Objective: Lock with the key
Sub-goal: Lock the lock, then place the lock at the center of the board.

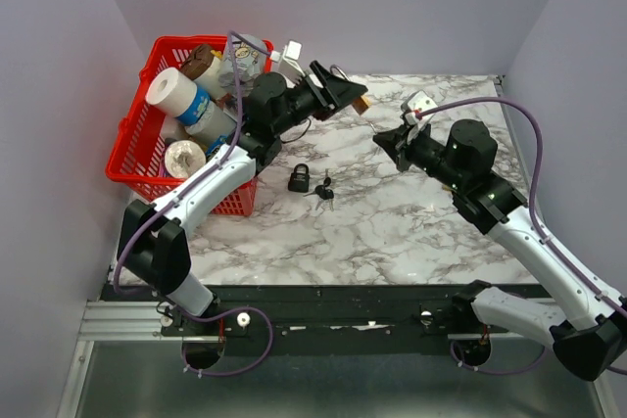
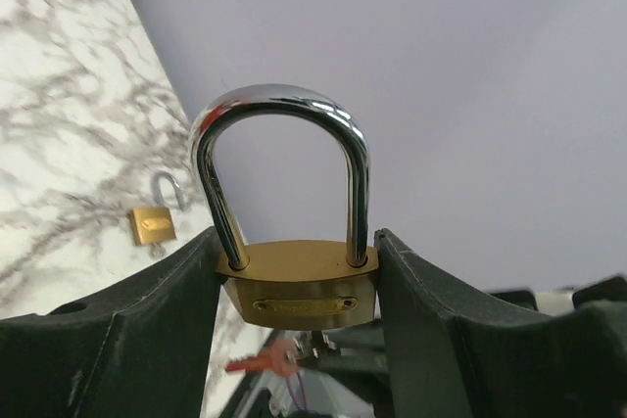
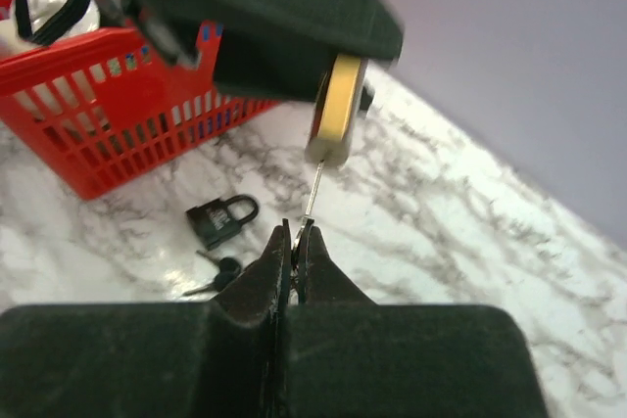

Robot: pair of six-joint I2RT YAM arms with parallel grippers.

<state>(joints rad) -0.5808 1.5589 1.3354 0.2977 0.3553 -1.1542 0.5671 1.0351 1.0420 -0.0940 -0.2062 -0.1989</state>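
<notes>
My left gripper (image 1: 345, 95) (image 2: 296, 242) is shut on a brass padlock (image 2: 299, 286) (image 1: 361, 103) and holds it in the air above the marble table. Its steel shackle (image 2: 284, 110) sits with both legs in the body. My right gripper (image 1: 385, 141) (image 3: 297, 227) is shut on a thin key (image 3: 312, 198). The key's blade reaches up to the underside of the brass padlock (image 3: 335, 115). The key's reddish head (image 2: 263, 360) shows below the lock in the left wrist view.
A black padlock (image 1: 299, 178) (image 3: 220, 217) with a bunch of keys (image 1: 323, 191) (image 3: 220, 271) lies mid-table. A red basket (image 1: 132, 159) (image 3: 118, 115) full of items stands at the left. A small brass padlock (image 2: 154, 223) with its shackle open lies on the table.
</notes>
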